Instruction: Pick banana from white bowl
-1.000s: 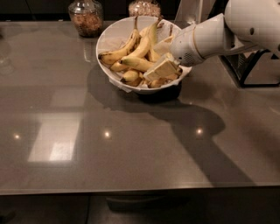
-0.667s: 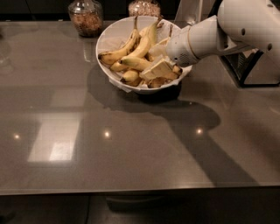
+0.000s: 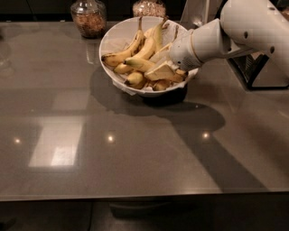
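The white bowl [image 3: 113, 35] stands at the back middle of the table, lined with crumpled white paper and holding several yellow bananas. A nearly straight banana [image 3: 139, 64] with a dark tip lies across the middle of the bowl, pointing left. A longer curved banana [image 3: 131, 47] with a brown stem lies behind it. My gripper [image 3: 163, 72] reaches in from the right on a white arm [image 3: 212, 40]. It sits low in the right half of the bowl, at the right end of the straight banana, and hides the bananas under it.
Two glass jars with brown contents stand behind the bowl, one at the back left [image 3: 89, 17] and one directly behind it [image 3: 149, 8]. A dark stand [image 3: 259, 74] sits at the right edge. The grey table [image 3: 135, 149] stretches toward the front.
My gripper has moved slightly to the left, further into the bowl, and the arm has come down a little. The bananas and bowl have not visibly moved.
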Motion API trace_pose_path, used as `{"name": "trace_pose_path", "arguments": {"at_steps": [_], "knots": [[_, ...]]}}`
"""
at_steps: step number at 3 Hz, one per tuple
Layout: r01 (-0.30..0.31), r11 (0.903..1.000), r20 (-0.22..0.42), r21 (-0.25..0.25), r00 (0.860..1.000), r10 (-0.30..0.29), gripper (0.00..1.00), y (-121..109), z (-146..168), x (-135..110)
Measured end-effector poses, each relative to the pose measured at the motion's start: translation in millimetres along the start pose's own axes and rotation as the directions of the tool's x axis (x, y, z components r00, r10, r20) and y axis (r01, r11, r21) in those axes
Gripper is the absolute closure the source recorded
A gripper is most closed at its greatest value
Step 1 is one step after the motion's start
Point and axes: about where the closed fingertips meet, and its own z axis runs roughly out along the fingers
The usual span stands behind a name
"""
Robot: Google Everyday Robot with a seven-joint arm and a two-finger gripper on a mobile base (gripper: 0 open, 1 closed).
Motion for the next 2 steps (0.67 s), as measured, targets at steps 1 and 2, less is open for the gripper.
{"name": "trace_pose_path", "arguments": {"at_steps": [1, 2], "knots": [[-0.008, 1.0, -0.007, 0.004, 1.0, 0.008, 1.0, 3.9, -1.1, 0.3], [-0.004, 1.0, -0.011, 0.009, 1.0, 0.004, 1.0, 5.3, -12.6, -12.6]]}}
